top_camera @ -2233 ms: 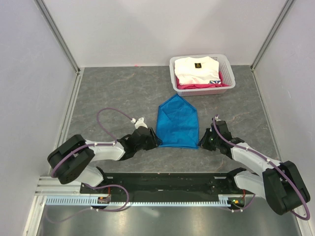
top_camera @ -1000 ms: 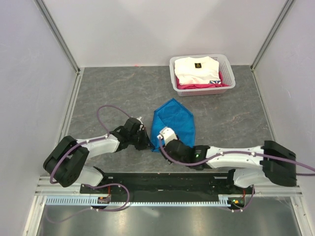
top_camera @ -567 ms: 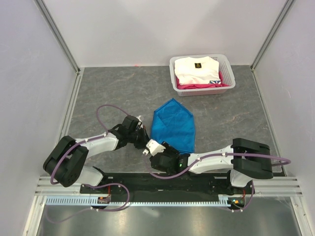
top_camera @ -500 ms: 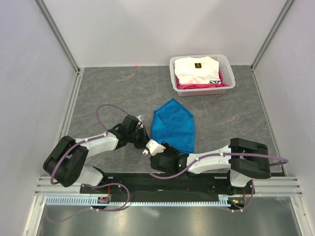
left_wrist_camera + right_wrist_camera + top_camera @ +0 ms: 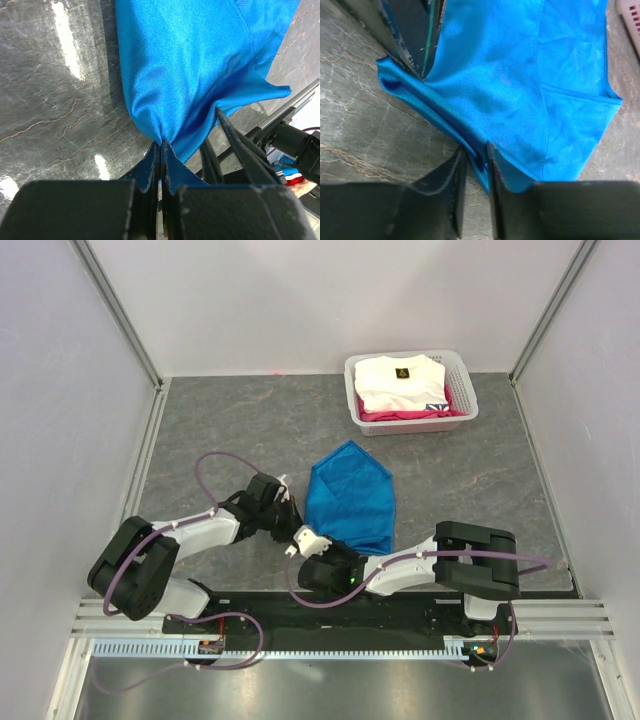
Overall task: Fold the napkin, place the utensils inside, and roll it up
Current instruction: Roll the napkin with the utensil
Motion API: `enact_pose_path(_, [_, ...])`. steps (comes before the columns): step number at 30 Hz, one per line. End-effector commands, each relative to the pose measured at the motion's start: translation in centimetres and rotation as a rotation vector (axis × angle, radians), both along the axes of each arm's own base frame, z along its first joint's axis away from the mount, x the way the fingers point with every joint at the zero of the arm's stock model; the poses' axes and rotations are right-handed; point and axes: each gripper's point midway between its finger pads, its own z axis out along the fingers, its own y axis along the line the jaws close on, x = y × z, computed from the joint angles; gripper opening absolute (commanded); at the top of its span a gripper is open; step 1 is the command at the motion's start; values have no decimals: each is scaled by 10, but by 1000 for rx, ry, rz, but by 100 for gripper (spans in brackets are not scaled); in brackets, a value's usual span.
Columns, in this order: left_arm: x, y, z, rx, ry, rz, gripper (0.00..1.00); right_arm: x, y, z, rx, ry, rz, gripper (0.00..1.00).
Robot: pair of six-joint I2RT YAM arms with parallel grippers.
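The bright blue napkin (image 5: 352, 495) lies folded on the grey table, pointed end away from me. My left gripper (image 5: 291, 517) is shut on the napkin's near left corner, and the cloth (image 5: 190, 65) bunches out of the closed tips (image 5: 161, 147). My right gripper (image 5: 303, 539) sits just beside it at the same corner. Its jaws (image 5: 476, 160) stand a narrow gap apart, with a fold of the napkin's edge (image 5: 520, 75) between them and table showing through lower down. The left gripper's fingers (image 5: 415, 35) show at the top left of the right wrist view. The utensils are out of view.
A white basket (image 5: 460, 412) with folded white and pink clothes (image 5: 400, 380) stands at the back right. The right arm (image 5: 440, 560) lies across the near edge in front of the black base rail (image 5: 330, 610). Walls enclose the table on three sides.
The right arm swung from the napkin's right side across to its near left corner, and its jaws opened slightly around the cloth edge. The napkin shifted slightly left. The left gripper closed on the cloth.
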Motion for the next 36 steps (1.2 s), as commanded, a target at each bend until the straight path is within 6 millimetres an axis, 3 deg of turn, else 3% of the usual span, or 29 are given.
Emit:
enact_pose_path(1, [8, -6, 12, -34, -61, -48, 12, -4, -2, -10, -42, 30, 38, 22])
enact_pose_path(2, [9, -5, 12, -32, -65, -44, 16, -4, 3, -7, -17, 32, 47, 20])
enact_pose_path(7, [16, 6, 11, -2, -98, 13, 57, -10, 14, -7, 12, 115, 108, 4])
enact_pose_path(11, [21, 21, 9, 48, -146, 86, 73, -7, 17, 0, 40, 197, 114, 0])
enact_pose_path(17, [23, 52, 6, 136, -242, 194, 75, -10, 25, 9, 99, 359, 132, 0])
enact_pose_path(23, [26, 67, 17, 135, -374, 238, 76, -8, 29, 11, 169, 557, 154, 0])
enact_pose_path(27, [29, 56, 35, 53, -474, 205, 77, -3, 31, 12, 198, 659, 161, 0])
enact_pose_path(36, [30, 35, 44, 43, -590, 96, 78, 1, 33, -1, 258, 928, 176, 0])
